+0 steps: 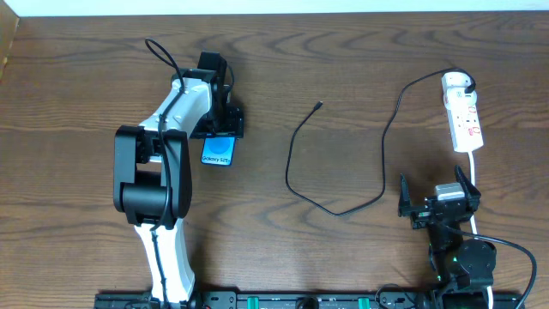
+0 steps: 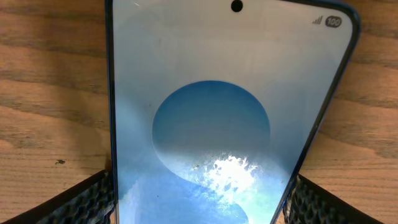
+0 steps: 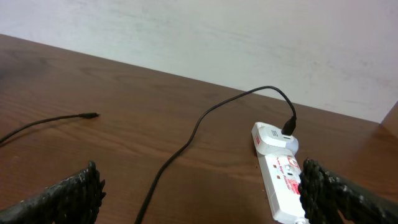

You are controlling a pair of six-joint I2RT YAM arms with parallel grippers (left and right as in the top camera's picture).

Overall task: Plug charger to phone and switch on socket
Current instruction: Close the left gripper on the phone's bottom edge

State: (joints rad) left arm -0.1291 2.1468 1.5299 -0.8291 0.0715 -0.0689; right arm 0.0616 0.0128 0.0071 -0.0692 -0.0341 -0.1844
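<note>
The phone (image 1: 217,152), with a cyan-blue screen, lies flat on the table left of centre and fills the left wrist view (image 2: 211,124). My left gripper (image 1: 220,130) straddles its far end, both fingers (image 2: 202,202) against the phone's long edges. The charger's black cable (image 1: 293,163) loops over mid-table, its connector tip (image 1: 319,105) lying free, well right of the phone. Its white plug (image 1: 457,83) sits in the far end of the socket, a white power strip (image 1: 466,120) at the right. My right gripper (image 1: 436,187) is open and empty, near of the strip.
The strip's white cord (image 1: 474,184) runs toward me past the right arm. In the right wrist view the strip (image 3: 283,186), cable (image 3: 186,143) and tip (image 3: 93,115) lie ahead between the fingers (image 3: 199,196). The table's far edge meets a white wall.
</note>
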